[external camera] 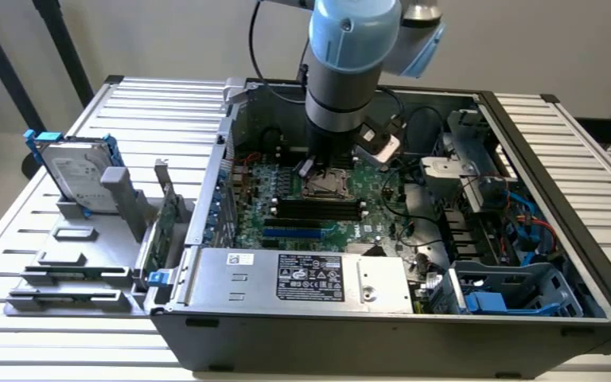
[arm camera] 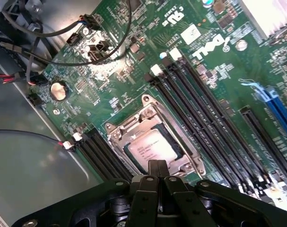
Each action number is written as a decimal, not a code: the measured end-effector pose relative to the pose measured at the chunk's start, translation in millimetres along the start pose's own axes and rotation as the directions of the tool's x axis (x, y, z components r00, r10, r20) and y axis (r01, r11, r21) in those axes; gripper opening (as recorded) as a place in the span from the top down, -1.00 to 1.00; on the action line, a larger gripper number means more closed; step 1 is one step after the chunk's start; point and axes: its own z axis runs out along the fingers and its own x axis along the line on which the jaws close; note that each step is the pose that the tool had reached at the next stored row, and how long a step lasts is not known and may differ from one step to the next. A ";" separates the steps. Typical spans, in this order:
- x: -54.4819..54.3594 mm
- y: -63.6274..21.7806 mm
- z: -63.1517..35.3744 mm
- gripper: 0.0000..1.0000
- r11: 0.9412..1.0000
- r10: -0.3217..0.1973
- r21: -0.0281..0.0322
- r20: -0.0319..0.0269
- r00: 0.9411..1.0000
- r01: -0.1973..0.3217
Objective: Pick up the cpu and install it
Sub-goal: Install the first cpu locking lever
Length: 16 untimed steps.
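Silver cpu (arm camera: 152,147) beneath closed claw (arm camera: 158,166)

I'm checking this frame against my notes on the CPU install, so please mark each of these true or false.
1. The cpu lies in the socket on the motherboard. True.
2. The gripper is wide open. False: its fingers are shut together, just above the socket's edge.
3. The hard drive stands in the grey rack outside the computer case, at the exterior view's left. True.
4. The gripper holds the cpu in the air. False: the chip sits flat inside the socket frame, and nothing shows between the fingers.
5. The arm reaches down over the hard drive. False: it comes down over the motherboard inside the case.
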 end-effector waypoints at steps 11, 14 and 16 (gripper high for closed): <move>-20.0 2.8 -27.6 0.79 1.000 0.000 0.000 0.000 1.000 0.000; -24.7 3.5 -34.8 0.79 1.000 0.000 0.000 0.000 1.000 0.000; -26.0 3.0 -35.9 0.79 1.000 0.000 0.001 0.000 1.000 0.000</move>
